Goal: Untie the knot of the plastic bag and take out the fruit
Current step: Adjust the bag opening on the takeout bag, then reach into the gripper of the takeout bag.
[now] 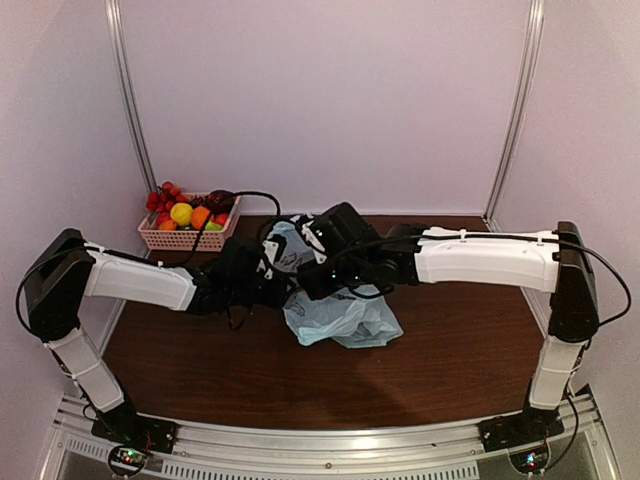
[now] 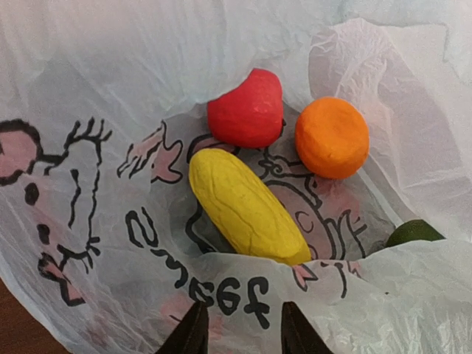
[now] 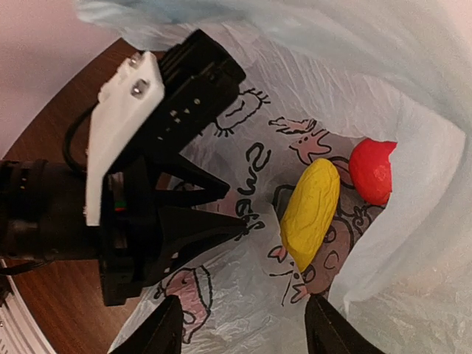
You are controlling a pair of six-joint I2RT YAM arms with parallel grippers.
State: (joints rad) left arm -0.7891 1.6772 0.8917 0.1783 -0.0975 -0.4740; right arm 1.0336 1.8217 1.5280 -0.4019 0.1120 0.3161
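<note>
The plastic bag (image 1: 340, 318) lies mid-table, light blue with a black cartoon print, its mouth open. The knot does not show. Inside lie the fruit: a yellow ridged piece (image 2: 247, 206), a red piece (image 2: 247, 110), an orange one (image 2: 332, 138) and a green one (image 2: 414, 231) half under the film. My left gripper (image 2: 243, 326) is part open over the bag, with nothing between its fingers (image 3: 221, 225). My right gripper (image 3: 245, 330) hangs open over the bag's mouth, its jaws wide apart with nothing between them, a little short of the yellow piece (image 3: 310, 214).
A pink lattice basket (image 1: 190, 240) with several more toy fruit (image 1: 182, 212) stands at the back left against the wall. Both arms meet over the bag, with a black cable (image 1: 255, 196) looping behind them. Brown tabletop (image 1: 450, 350) surrounds the bag.
</note>
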